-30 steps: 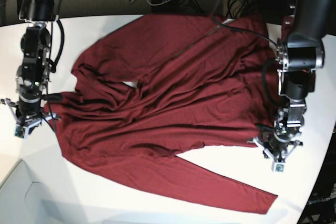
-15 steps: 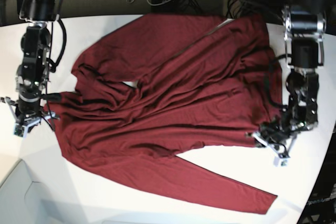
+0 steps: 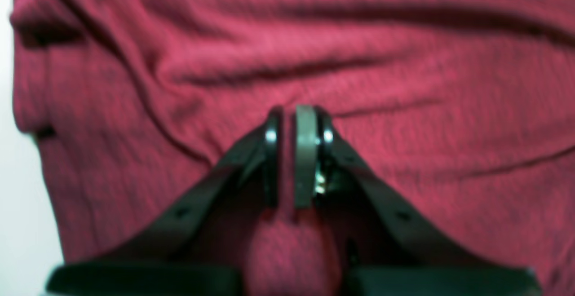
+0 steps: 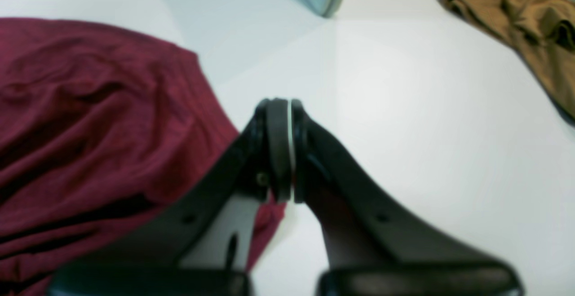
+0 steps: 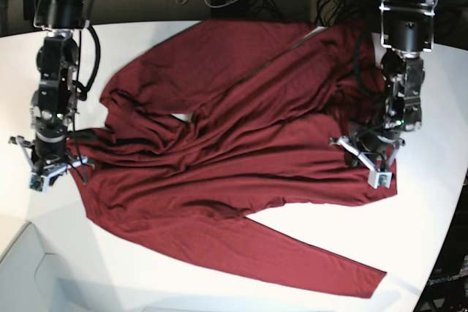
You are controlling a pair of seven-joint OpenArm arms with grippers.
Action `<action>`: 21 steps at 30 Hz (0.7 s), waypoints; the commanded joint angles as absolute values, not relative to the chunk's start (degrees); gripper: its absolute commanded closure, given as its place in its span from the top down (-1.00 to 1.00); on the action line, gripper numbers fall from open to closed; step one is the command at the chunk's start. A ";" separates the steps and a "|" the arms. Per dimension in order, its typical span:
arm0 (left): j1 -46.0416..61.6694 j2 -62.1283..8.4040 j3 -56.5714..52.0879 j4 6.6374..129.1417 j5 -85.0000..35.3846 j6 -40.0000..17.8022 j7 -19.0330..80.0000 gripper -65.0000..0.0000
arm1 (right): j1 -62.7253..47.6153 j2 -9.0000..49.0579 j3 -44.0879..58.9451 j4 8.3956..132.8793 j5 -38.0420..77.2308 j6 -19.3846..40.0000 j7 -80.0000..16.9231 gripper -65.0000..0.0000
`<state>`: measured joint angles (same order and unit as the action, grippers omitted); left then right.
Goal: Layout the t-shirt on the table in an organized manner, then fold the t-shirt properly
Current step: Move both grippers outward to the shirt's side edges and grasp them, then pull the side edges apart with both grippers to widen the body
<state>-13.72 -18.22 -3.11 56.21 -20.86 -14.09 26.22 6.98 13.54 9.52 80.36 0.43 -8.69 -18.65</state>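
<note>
The thin, soft maroon long-sleeved t-shirt (image 5: 241, 151) is spread wrinkled on the smooth white counter (image 5: 431, 202). It is judged limp and light, best pinched at hem corners. Both claws, left (image 3: 294, 121) and right (image 4: 283, 107), are clenched, nothing grasped.

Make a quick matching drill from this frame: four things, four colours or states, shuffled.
Things:
1. thin wrinkly long-sleeved t-shirt
2. smooth curved-edge table
3. crumpled cloth at top right of the right wrist view
4. right claw

Colours or states:
A. white
B. shut, over bare tabletop
C. maroon, spread out
D. brown

Pairs: 1-C, 2-A, 3-D, 4-B
</note>
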 commanded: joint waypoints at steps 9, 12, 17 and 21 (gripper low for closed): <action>-27.30 -18.68 -2.68 26.07 -9.89 -13.05 10.33 -0.85 | 7.78 14.46 9.89 81.36 0.04 -8.92 -17.19 -1.00; -31.08 -18.86 -2.68 22.29 -6.99 -12.88 5.32 -0.85 | 7.69 14.46 9.89 81.27 0.04 -8.92 -17.19 -1.00; -37.49 -18.77 -2.77 21.85 -4.00 -12.88 2.86 -0.85 | 7.25 13.41 9.80 80.40 0.04 -8.92 -17.19 -1.00; -40.57 -17.45 -3.12 22.11 -4.09 -12.88 2.86 -0.85 | 7.52 13.32 9.80 78.46 0.04 -8.92 -17.19 -1.00</action>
